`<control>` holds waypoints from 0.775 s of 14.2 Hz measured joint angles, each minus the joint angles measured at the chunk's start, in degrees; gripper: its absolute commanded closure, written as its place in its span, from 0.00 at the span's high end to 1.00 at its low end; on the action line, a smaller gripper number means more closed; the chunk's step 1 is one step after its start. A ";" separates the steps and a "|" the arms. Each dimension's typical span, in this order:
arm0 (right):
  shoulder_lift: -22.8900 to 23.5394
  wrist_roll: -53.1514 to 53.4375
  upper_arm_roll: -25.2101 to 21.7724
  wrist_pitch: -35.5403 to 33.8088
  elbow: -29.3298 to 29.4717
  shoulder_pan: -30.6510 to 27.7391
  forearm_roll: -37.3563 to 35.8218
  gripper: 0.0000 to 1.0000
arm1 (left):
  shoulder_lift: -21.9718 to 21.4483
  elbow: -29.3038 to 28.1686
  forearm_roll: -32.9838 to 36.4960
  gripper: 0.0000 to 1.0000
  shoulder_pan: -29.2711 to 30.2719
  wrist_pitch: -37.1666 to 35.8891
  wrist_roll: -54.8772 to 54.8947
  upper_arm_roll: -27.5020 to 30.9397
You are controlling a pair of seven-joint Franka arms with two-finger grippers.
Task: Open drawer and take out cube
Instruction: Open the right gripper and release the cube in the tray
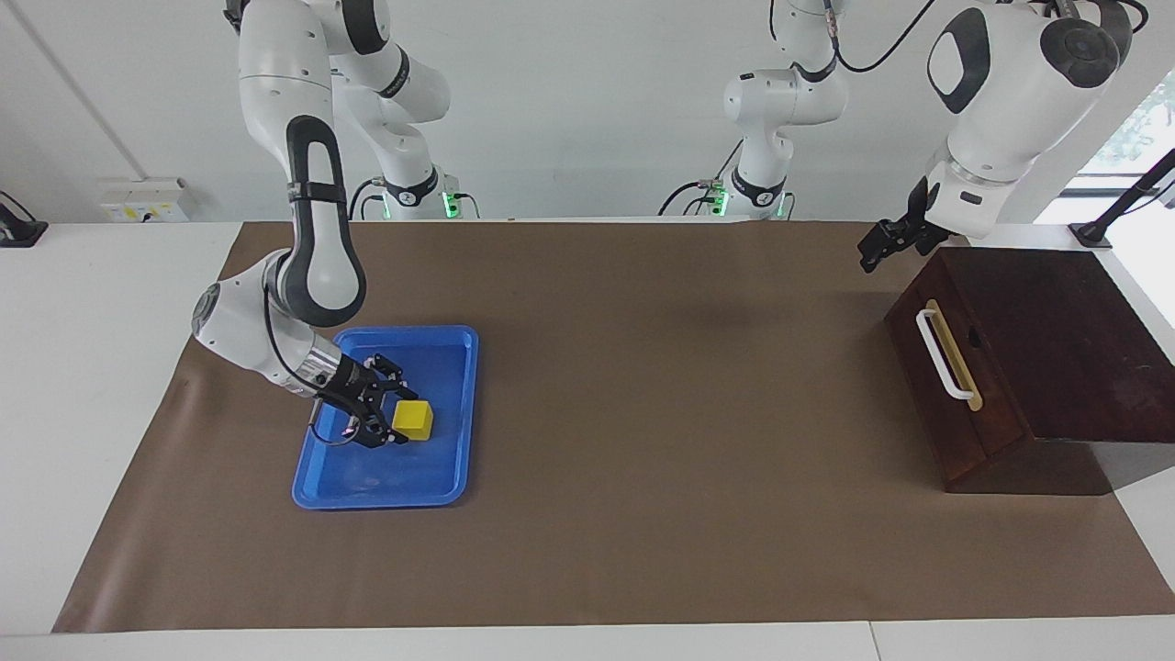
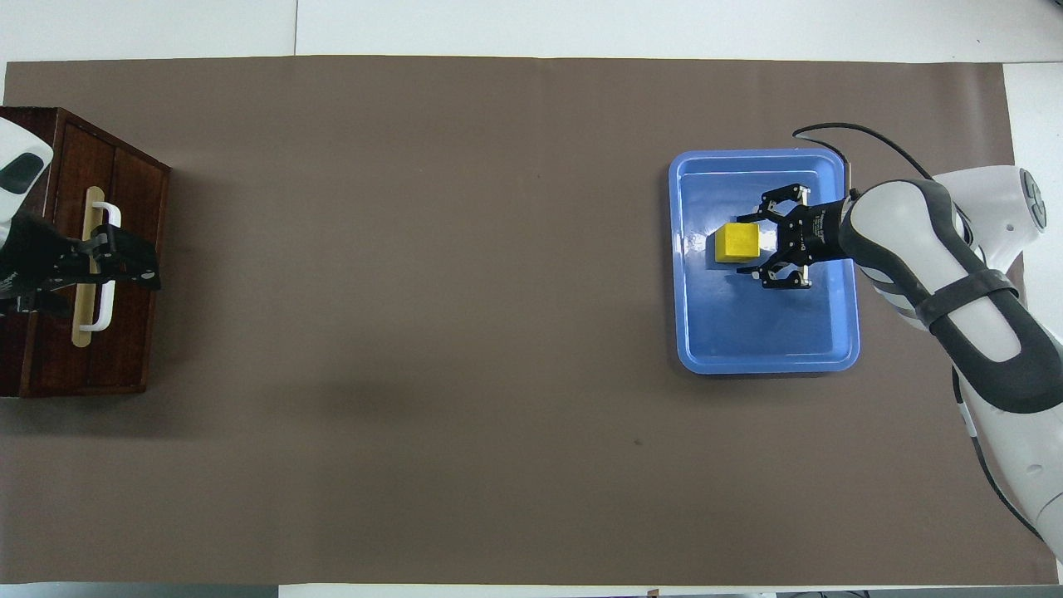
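Note:
The drawer (image 1: 950,376) is shut in its dark wooden box at the left arm's end of the table; its white bar handle (image 1: 944,354) faces the table's middle. It also shows in the overhead view (image 2: 124,274). The yellow cube (image 1: 413,420) rests in the blue tray (image 1: 441,477) at the right arm's end. My right gripper (image 1: 395,415) is low in the tray, open, its fingertips (image 2: 754,218) on either side of the cube's (image 2: 737,242) near edge. My left gripper (image 1: 874,250) hangs in the air over the box's handle side.
A brown mat (image 1: 643,413) covers the table. The blue tray (image 2: 764,349) and the dark box (image 1: 1074,340) are the only other things on it. The box stands at the mat's edge.

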 measured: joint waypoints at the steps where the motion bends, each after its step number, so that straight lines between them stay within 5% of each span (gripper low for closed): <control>1: -1.22 0.00 0.00 -0.99 0.54 0.28 -1.12 1.00 | -0.11 -0.02 -0.02 1.00 -0.18 -0.55 0.19 -0.23; 5: -7.44 -0.02 0.00 -4.85 1.20 0.69 -9.87 1.00 | -0.56 -0.18 -0.05 1.00 -0.20 -1.17 0.58 -0.72; 11: -19.02 -4.93 0.06 -21.07 8.52 0.75 -24.04 1.00 | -1.28 -0.03 -1.07 1.00 -0.09 -0.95 2.75 -0.72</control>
